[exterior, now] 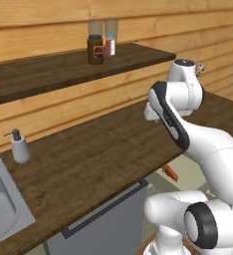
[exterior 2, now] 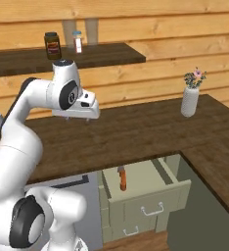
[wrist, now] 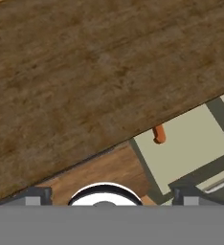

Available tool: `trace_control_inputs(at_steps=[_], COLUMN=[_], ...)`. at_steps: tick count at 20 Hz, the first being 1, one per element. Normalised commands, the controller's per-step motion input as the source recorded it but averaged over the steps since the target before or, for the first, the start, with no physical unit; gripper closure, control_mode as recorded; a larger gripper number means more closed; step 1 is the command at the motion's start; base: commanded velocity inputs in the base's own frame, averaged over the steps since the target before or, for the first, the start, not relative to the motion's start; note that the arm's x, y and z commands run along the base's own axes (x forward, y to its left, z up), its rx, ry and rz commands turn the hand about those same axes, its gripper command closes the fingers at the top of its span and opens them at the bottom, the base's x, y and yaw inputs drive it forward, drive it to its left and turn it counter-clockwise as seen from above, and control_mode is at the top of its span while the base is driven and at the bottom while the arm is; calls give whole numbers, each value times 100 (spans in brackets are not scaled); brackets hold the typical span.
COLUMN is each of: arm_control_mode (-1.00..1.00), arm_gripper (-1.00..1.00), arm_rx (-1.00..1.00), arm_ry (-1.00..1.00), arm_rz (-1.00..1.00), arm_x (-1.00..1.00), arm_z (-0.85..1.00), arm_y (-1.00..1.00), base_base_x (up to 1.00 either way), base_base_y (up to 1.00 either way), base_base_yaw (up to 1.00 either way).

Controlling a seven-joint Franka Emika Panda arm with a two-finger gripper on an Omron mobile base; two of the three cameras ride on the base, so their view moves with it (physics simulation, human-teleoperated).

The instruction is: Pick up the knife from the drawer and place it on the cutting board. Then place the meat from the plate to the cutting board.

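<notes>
On the left of the dark wooden countertop [exterior: 98, 154] stands a small grey soap dispenser [exterior: 20, 147], beside the grey metal sink [exterior: 1, 204]. Above it, on the dark wooden wall shelf [exterior: 63, 67], sit a brown jar [exterior: 95, 49] and a small white-and-red shaker [exterior: 110, 45].

The white arm's two-finger gripper [exterior 2: 88, 112] hangs over the middle of the countertop, jaws spread wide and holding nothing; its dark fingertips [wrist: 35, 196] show at the bottom of the hand view.

Below and to the right of the gripper, well apart from it, the pale sage-green box-shaped drawer [exterior 2: 146, 188] stands pulled out from under the counter edge. Inside lies the knife [exterior 2: 122, 179] — an orange-brown handle is what shows, lying near the drawer's left side and partly tucked under the counter lip in the hand view [wrist: 159, 134].

Farther right on the countertop stands a white ribbed vase with pink flowers [exterior 2: 190, 95] — near the corner where the counter turns.
</notes>
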Motion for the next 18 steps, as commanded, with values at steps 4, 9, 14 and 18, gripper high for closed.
trace_control_inputs(at_steps=[4, 9, 14, 18], arm_control_mode=[-100, -100, -100, -100], arm_gripper=[-100, -100, -100, -100], arm_rx=[2, 0, 6, 0], arm_ry=[3, -2, 3, 16], arm_rz=[0, 0, 0, 2], arm_x=[-31, -44, 6, 39], arm_z=[-100, -100, -64, -66], arm_y=[-100, -88, -96, -64], base_base_x=[0, 0, 0, 0], base_base_y=[0, 0, 0, 0], base_base_yaw=[0, 0, 0, 0])
